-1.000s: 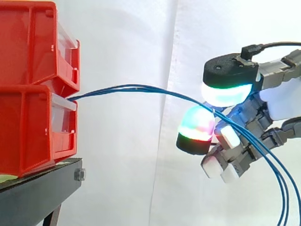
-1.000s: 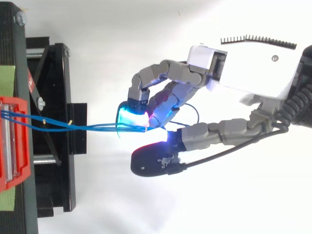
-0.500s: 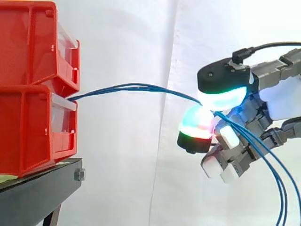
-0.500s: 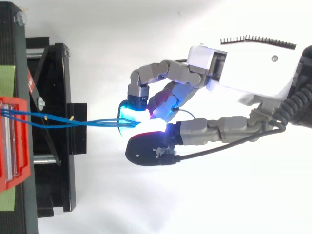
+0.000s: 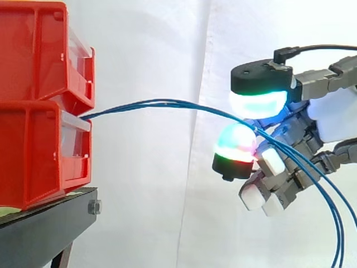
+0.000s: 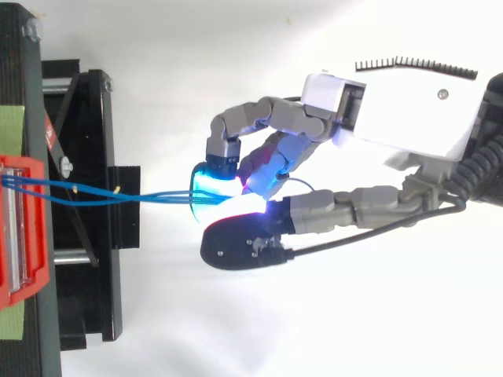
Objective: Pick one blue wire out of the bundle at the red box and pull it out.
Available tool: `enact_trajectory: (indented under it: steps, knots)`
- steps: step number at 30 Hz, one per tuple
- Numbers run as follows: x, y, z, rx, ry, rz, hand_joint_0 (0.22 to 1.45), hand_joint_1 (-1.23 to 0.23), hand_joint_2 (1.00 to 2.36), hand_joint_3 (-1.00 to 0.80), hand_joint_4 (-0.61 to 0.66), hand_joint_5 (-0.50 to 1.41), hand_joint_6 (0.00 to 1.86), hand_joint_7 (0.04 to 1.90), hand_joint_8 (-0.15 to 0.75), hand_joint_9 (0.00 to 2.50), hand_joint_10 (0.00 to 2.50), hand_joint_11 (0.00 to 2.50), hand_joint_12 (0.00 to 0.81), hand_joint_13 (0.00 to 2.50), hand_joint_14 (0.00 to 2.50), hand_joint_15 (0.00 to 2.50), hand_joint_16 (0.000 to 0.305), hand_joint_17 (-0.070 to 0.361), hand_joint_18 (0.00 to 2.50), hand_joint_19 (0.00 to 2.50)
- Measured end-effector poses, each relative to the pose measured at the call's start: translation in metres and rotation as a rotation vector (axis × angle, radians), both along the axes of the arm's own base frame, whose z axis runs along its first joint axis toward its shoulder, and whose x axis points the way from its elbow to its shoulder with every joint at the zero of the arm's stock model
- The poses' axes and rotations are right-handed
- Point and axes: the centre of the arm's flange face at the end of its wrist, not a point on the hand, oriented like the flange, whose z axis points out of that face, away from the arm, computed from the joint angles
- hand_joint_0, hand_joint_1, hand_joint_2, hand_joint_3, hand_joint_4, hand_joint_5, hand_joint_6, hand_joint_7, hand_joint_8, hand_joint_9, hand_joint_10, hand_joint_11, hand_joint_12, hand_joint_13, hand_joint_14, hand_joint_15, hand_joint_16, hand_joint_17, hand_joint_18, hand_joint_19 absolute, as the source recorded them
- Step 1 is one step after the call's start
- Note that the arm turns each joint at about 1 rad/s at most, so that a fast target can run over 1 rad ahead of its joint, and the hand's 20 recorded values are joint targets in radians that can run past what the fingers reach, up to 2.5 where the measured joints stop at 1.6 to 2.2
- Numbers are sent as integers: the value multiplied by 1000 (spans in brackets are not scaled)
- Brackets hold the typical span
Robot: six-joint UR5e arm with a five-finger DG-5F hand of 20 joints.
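Wires, blue and thin, make up a small bundle [image 5: 162, 104] that leaves the open front of the lower red bin [image 5: 33, 156] on its 3 o'clock side, rises in a shallow arc across the white curtain [image 5: 162, 195] and reaches the hand [image 6: 393, 118] at 3 o'clock in the side view. There the blue wires pass between the black-backed thumb pad [image 5: 259, 103], glowing cyan-green at 12 o'clock of them, and a cyan-and-red finger pad [image 5: 237, 146] at 6 o'clock; the two pads close on the strands as a pinch, with the other fingers curled, their white pads [image 5: 252, 197] lower toward 5 o'clock. Past the pinch the strands fan apart and droop toward 5 o'clock. An upper red bin [image 5: 33, 50] sits stacked on the lower one, both on the black stand [image 5: 44, 231] at 9 o'clock. From above, the strands [image 6: 118, 198] run nearly straight from bin to pads.
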Motion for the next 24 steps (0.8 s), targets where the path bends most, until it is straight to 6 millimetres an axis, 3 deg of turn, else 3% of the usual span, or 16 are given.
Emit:
enact_trajectory:
  steps: [4, 8, 16, 19, 20, 24]
  knots:
    - [0, 0, 0, 0, -1, 0, 639, -573, 1014, -126, 296, -53, 501, 1293, 254, 1096, 23, 585, 377, 729, 19, 449, 63, 142, 488, 585]
    - [0, 0, 0, 0, -1, 0, 655, -738, 1011, -71, 325, -72, 533, 1223, 262, 1100, 24, 636, 384, 746, 19, 449, 64, 144, 514, 573]
    - [0, 0, 0, 0, -1, 0, 674, -778, 1013, -144, 386, -79, 558, 1194, 250, 1106, 26, 665, 371, 737, 19, 459, 61, 137, 505, 581]
    - [0, 0, 0, 0, -2, 0, 669, -721, 1010, -122, 412, -62, 500, 1288, 248, 1138, 23, 631, 380, 750, 21, 456, 63, 142, 516, 586]
    - [0, 0, 0, 0, -2, 0, 623, -625, 1004, -145, 448, -52, 503, 1185, 262, 1172, 21, 576, 406, 774, 18, 442, 70, 158, 550, 585]
    - [0, 0, 0, 0, -2, 0, 583, -491, 1002, -196, 452, -44, 504, 1007, 263, 1153, 18, 439, 416, 768, 18, 401, 75, 169, 561, 567]
